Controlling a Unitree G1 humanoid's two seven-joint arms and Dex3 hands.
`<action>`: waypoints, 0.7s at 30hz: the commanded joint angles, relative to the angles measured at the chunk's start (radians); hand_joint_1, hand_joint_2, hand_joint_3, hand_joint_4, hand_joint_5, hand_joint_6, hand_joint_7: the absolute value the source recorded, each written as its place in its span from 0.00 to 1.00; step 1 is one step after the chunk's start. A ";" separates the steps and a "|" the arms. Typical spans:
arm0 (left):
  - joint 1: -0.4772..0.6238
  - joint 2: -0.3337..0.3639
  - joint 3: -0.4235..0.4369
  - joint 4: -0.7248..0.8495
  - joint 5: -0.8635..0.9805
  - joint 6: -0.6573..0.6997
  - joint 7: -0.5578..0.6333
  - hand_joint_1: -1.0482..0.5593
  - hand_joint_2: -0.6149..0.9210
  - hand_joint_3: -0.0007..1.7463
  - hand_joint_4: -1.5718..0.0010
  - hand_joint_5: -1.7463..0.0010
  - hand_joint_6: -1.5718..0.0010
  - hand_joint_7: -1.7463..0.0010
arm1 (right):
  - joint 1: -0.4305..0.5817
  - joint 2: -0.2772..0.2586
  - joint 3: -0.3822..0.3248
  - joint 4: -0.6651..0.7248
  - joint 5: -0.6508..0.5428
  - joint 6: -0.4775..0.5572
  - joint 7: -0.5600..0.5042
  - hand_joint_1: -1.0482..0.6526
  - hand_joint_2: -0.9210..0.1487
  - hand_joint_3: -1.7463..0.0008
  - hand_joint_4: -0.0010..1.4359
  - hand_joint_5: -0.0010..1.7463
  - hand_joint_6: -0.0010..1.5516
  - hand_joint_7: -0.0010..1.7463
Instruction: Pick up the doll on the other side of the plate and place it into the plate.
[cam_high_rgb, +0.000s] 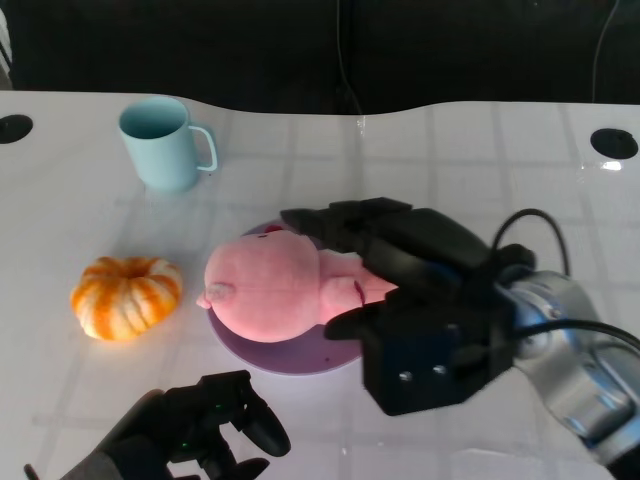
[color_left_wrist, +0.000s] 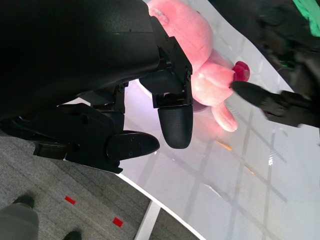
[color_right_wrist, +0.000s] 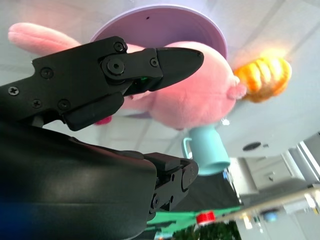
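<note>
Much of the purple plate (cam_high_rgb: 262, 352) is hidden under the pink doll (cam_high_rgb: 275, 288) lying on it, the right hand (cam_high_rgb: 400, 290) with fingers spread around its far end, grip unclear, the left hand (cam_high_rgb: 215, 425) loosely curled empty near an orange pumpkin (cam_high_rgb: 126, 296), a teal mug (cam_high_rgb: 160, 142) farther back on the desk (cam_high_rgb: 480, 170).

no text, label, brand, number or sign can be read in any view.
</note>
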 joint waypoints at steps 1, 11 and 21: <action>-0.003 0.008 0.001 -0.001 0.003 -0.004 -0.001 0.58 1.00 0.26 0.65 0.13 0.64 0.29 | 0.051 -0.054 -0.041 -0.105 0.013 -0.006 0.019 0.10 0.00 0.83 0.02 0.07 0.05 0.01; -0.012 0.009 -0.008 -0.006 0.017 0.011 0.002 0.57 1.00 0.25 0.65 0.17 0.64 0.27 | 0.284 -0.094 -0.176 -0.226 0.076 -0.148 -0.139 0.26 0.00 0.88 0.18 0.24 0.24 0.07; -0.013 0.004 -0.011 -0.024 0.016 0.032 0.002 0.57 1.00 0.25 0.64 0.14 0.64 0.27 | 0.501 -0.049 -0.296 -0.283 0.313 -0.192 -0.189 0.55 0.14 0.74 0.47 0.69 0.58 0.23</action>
